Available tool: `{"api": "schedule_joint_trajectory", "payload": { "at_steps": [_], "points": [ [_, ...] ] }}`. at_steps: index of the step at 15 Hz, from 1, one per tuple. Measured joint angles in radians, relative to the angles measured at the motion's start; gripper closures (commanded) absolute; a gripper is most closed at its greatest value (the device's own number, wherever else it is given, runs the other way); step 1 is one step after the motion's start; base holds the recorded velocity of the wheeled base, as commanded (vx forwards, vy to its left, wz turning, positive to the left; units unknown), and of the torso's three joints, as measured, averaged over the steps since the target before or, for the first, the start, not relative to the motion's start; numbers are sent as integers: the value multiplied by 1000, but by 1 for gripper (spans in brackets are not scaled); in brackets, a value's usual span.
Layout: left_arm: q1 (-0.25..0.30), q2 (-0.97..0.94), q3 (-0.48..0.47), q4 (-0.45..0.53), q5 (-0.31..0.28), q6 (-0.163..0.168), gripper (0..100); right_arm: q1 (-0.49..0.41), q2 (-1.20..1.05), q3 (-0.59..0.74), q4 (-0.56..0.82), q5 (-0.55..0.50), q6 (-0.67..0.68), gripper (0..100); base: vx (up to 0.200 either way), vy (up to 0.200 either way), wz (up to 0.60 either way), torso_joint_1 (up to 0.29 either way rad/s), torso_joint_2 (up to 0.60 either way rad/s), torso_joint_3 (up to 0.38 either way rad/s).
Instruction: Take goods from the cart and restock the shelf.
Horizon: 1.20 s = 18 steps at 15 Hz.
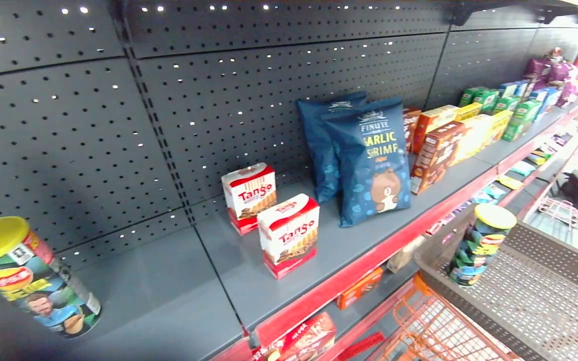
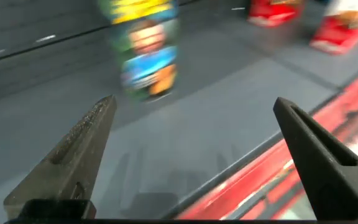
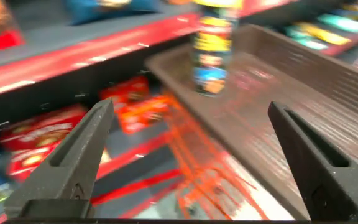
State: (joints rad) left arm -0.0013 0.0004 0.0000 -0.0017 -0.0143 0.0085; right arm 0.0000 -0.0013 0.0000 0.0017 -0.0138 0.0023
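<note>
The left claw (image 2: 194, 102) is spread wide and holds nothing, poised over the red front lip (image 2: 328, 143) of the shelf (image 1: 168, 301). Ahead of it, across a stretch of grey board, the first can (image 2: 145, 50) stands upright, well back from the lip and near the pegboard wall (image 1: 68, 125). Farther along the board, on the robot's right of that claw, two red-and-white boxes (image 1: 289, 240) stand one behind the other. Past them two blue snack bags (image 1: 369, 160) stand against the wall, then a row of cartons (image 1: 439, 145). The right claw (image 3: 190, 106) is likewise wide and empty. Ahead of it the second can (image 3: 215, 50) stands upright in the brown perforated tray (image 3: 303, 62) of the cart, close to the tray corner nearest the shelf, with the raised rim just beside it. The rest of the tray floor stretches away to the right of the can. Below this claw sit the orange wire frame (image 1: 429, 326) and red packets (image 3: 42, 130) on a lower shelf.
</note>
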Motion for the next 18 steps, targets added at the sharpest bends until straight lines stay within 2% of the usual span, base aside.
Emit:
{"api": "schedule_joint_trajectory", "payload": {
  "at_steps": [12, 14, 18],
  "points": [
    [0, 0, 0, 0, 1, 0, 0, 0, 0, 0, 0, 0, 0, 0, 0, 0, 0, 0, 0, 0],
    [0, 0, 0, 0, 0, 0, 0, 2, 0, -2, 0, 36, -12, 0, 0, 0, 0, 0, 0, 0],
    [0, 0, 0, 0, 0, 0, 0, 14, 120, -133, 0, 66, -12, 0, 0, 0, 0, 0, 0, 0]
  ]
}}
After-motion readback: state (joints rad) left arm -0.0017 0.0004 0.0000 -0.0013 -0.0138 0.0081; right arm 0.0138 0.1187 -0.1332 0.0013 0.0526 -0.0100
